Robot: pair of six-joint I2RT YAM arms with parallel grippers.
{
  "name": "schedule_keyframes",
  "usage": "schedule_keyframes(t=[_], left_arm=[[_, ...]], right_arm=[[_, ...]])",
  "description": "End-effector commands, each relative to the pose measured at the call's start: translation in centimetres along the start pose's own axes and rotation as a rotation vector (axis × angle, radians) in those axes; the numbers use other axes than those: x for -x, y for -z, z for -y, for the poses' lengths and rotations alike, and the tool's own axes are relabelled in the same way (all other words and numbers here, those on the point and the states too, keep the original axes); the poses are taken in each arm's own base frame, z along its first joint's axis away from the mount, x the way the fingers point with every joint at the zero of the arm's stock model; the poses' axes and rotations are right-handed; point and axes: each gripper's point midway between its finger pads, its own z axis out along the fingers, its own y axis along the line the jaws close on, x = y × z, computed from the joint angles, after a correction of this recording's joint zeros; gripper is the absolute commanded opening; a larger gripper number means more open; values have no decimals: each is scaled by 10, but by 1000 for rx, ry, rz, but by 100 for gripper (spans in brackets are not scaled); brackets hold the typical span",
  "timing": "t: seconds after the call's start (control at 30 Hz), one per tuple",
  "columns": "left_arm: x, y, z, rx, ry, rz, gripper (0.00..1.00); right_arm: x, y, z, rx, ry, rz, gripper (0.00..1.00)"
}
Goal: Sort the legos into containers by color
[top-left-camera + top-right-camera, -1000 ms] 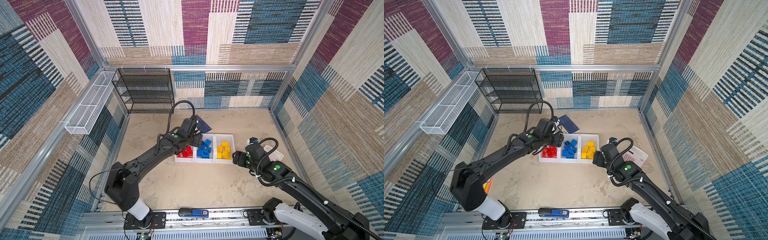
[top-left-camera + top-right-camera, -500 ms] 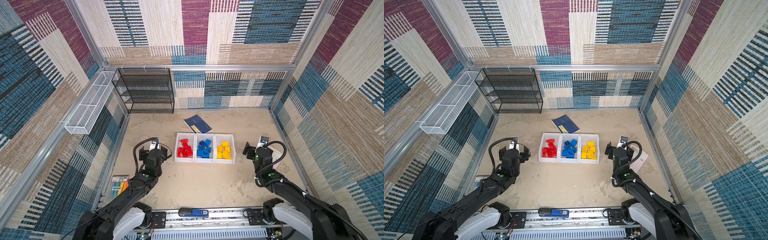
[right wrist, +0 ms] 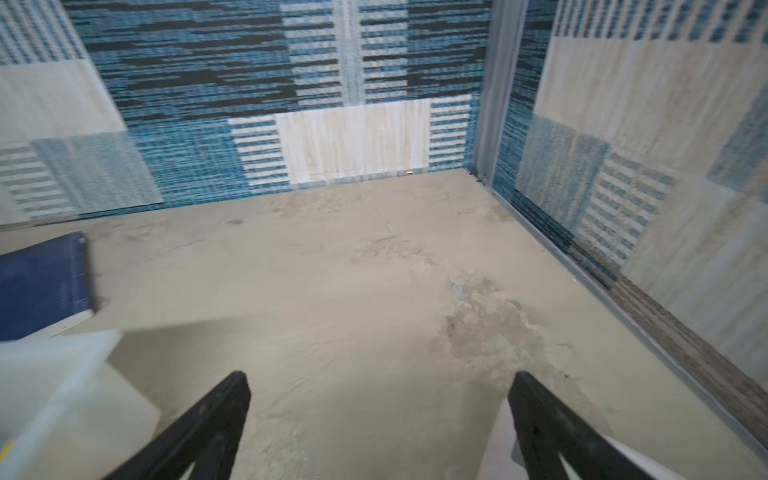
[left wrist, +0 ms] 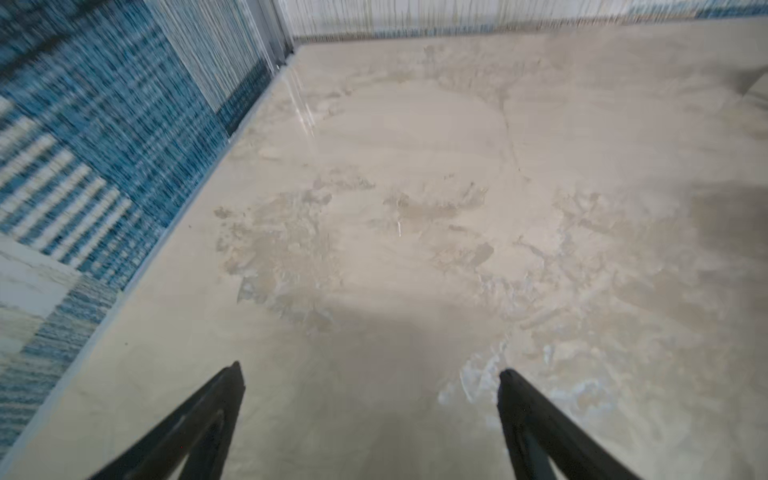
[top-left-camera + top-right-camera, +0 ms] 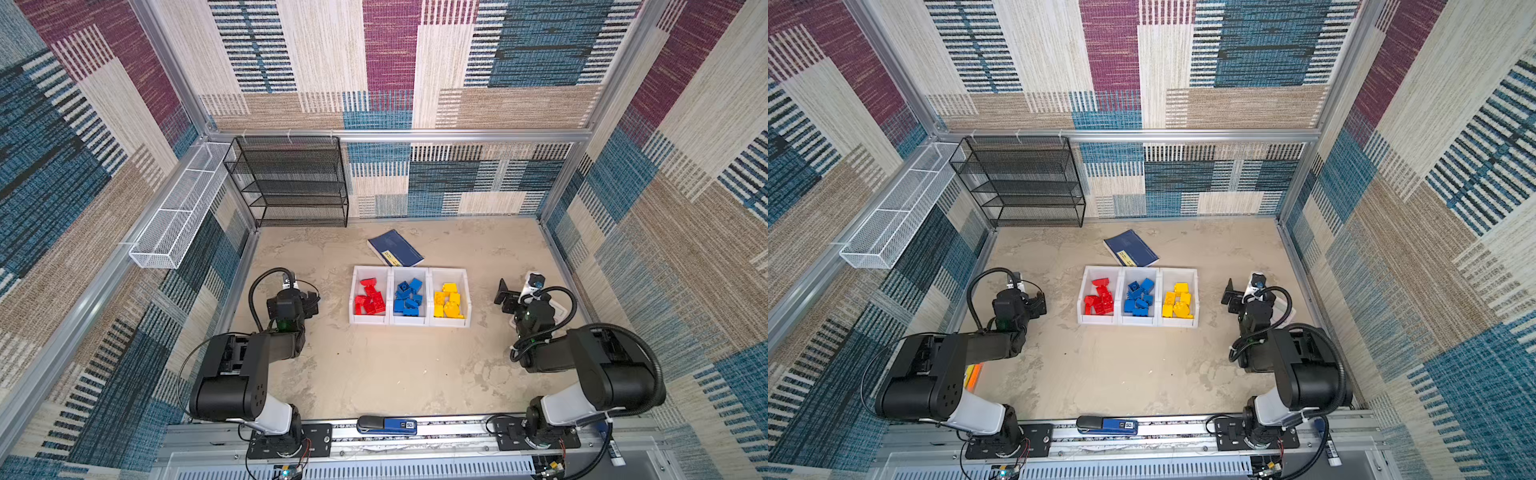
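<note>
Three joined white containers (image 5: 409, 321) (image 5: 1139, 320) stand mid-table in both top views. The legos lie inside them by color: red (image 5: 370, 299) on the left, blue (image 5: 409, 297) in the middle, yellow (image 5: 448, 300) on the right. My left gripper (image 5: 311, 302) (image 4: 370, 370) hovers over bare table left of the bins, open and empty. My right gripper (image 5: 508, 296) (image 3: 380, 376) sits right of the bins, open with nothing between its fingers. A corner of the white containers (image 3: 62, 374) shows in the right wrist view.
A blue notebook (image 5: 395, 248) (image 3: 41, 286) lies just behind the bins. A black mesh rack (image 5: 291, 183) and a white wire basket (image 5: 178, 216) stand at the back left. A stapler (image 5: 386, 424) rests on the front rail. A white card (image 5: 561, 309) lies under the right arm.
Both arms have pulled back from the bins toward their bases and folded. Both grippers have opened wider. The legos in the bins have not moved.
</note>
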Motion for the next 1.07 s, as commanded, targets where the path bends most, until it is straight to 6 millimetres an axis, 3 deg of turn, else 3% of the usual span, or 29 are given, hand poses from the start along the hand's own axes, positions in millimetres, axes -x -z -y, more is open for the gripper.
schedule_keyframes(t=[0.0, 1.03], left_arm=[[29, 0, 15, -100, 46, 119, 98], [28, 0, 16, -110, 42, 117, 98]], right_arm=[[34, 1, -9, 59, 6, 144, 100], [33, 2, -10, 64, 11, 131, 99]])
